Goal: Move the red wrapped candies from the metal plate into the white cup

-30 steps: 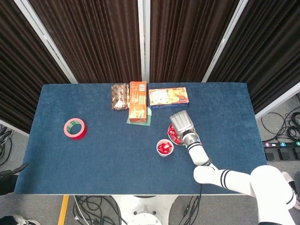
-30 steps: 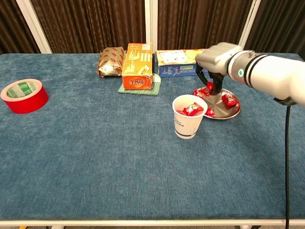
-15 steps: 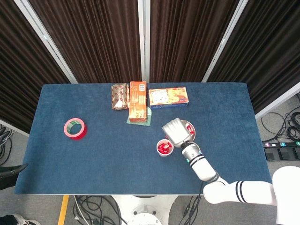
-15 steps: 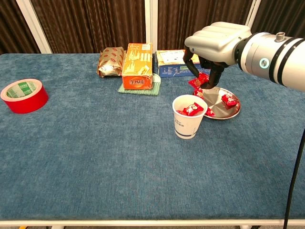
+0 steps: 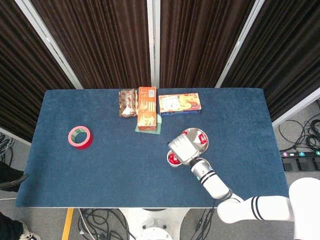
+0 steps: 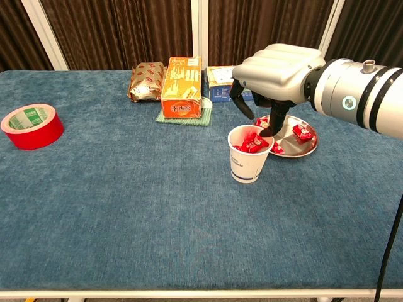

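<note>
The white cup point(image 6: 248, 165) stands mid-table with several red wrapped candies point(image 6: 252, 143) piled in it. Right behind it the metal plate point(image 6: 304, 150) holds a few more red candies point(image 6: 303, 132). My right hand point(image 6: 277, 70) hovers directly over the cup, fingers pointing down and spread apart, with nothing between them. From the head view the right hand point(image 5: 182, 149) covers part of the cup point(image 5: 172, 160), and the plate point(image 5: 199, 134) shows beside it. My left hand is out of sight in both views.
A red tape roll point(image 6: 31, 126) lies far left. Along the back stand a brown packet point(image 6: 147, 80), an orange box point(image 6: 182, 88) on a green cloth point(image 6: 189, 119), and a flat cookie box point(image 6: 225, 77).
My right hand lifted a red candy from the plate, carried it left over the cup and let it go; the candy now lies on top of the pile inside.
</note>
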